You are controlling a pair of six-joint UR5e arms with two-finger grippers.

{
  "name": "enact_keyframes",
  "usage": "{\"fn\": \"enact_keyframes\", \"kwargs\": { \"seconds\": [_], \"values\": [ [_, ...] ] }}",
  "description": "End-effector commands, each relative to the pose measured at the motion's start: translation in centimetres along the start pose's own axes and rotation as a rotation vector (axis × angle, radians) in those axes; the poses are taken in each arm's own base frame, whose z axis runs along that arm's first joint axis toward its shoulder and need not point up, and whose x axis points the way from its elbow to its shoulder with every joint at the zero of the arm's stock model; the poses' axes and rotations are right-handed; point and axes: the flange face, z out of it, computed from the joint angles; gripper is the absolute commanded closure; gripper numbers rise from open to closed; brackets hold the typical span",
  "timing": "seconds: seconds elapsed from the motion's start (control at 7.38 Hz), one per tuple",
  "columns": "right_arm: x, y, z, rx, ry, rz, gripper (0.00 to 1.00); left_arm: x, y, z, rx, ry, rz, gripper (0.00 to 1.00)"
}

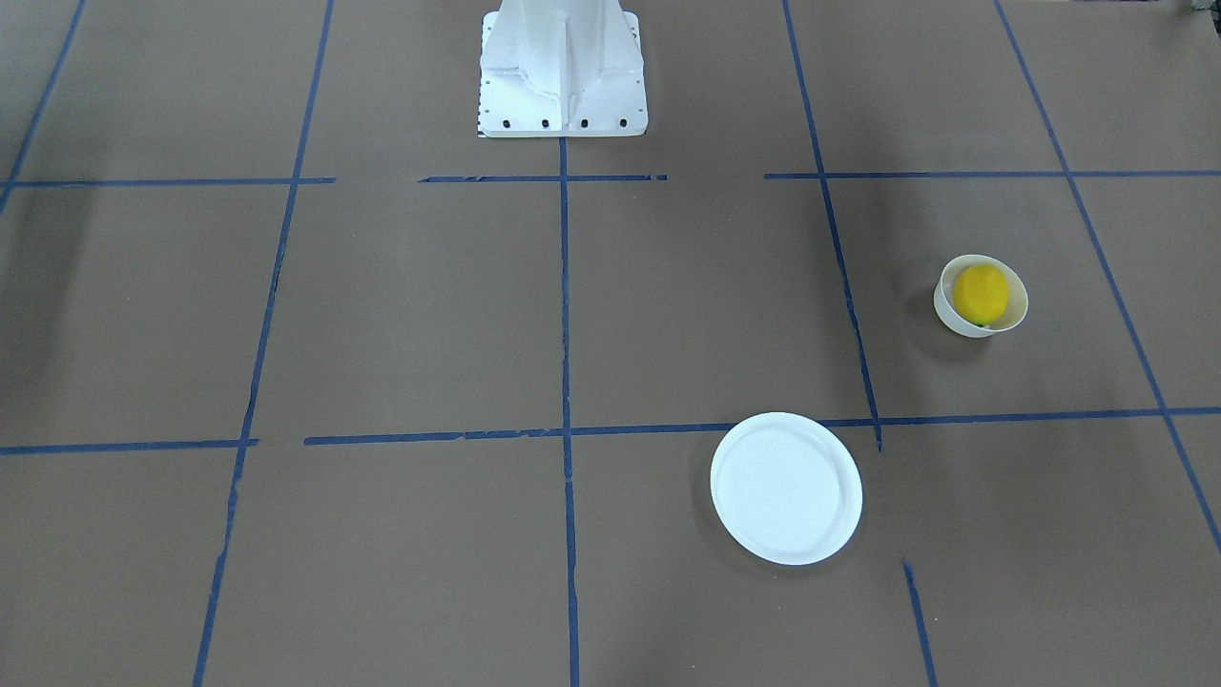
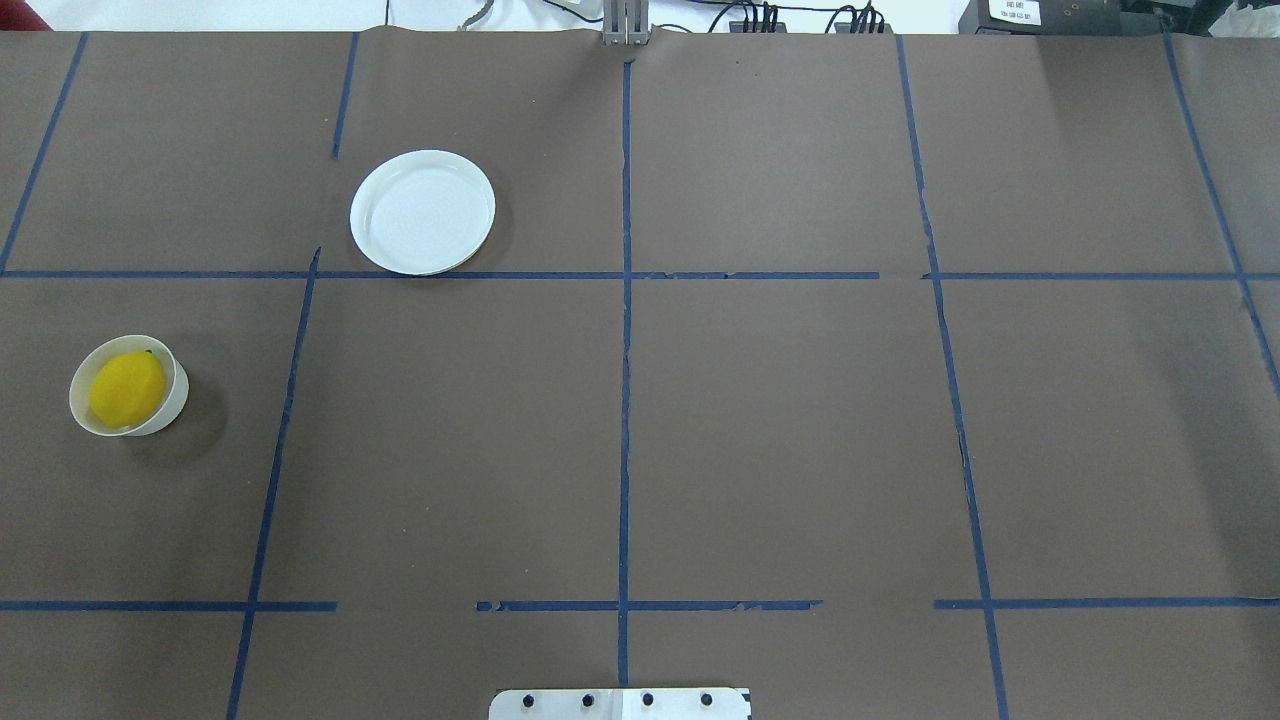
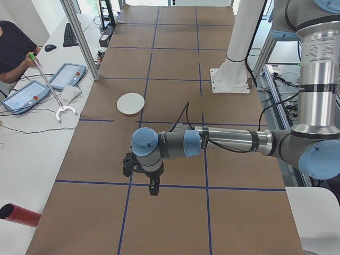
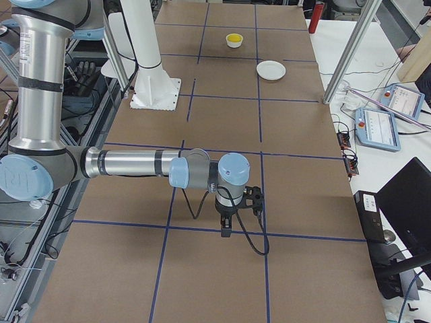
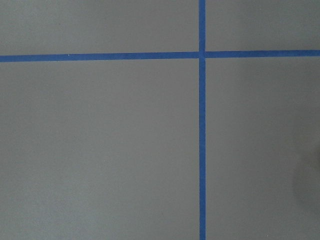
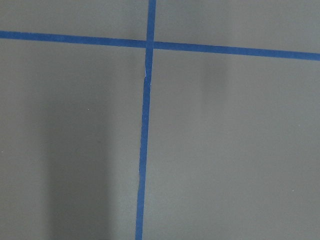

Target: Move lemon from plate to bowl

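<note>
Overhead exterior: shows lemon (image 2: 127, 389) sitting inside bowl (image 2: 178, 396) near the worktop's left edge, with plate (image 2: 422, 212) bare toward the far edge. Looks finished, with nothing left to carry. Cannot tell from the side views whether left gripper (image 3: 152, 187) or right gripper (image 4: 225, 229) stands apart or together.

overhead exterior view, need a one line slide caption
lemon in the bowl, plate empty on the taped table
</note>
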Motion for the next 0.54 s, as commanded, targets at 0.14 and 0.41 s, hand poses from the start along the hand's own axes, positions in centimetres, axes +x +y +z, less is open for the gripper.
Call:
{"fn": "enact_keyframes", "kwargs": {
  "seconds": [0.14,0.41],
  "values": [
    [0.00,0.00,0.00,0.000,0.000,0.000,0.00,0.43,-0.44,-0.44,0.007,0.000,0.009,0.00],
    [0.00,0.00,0.00,0.000,0.000,0.000,0.00,0.34,-0.45,-0.35,0.006,0.000,0.013,0.00]
  ]
}}
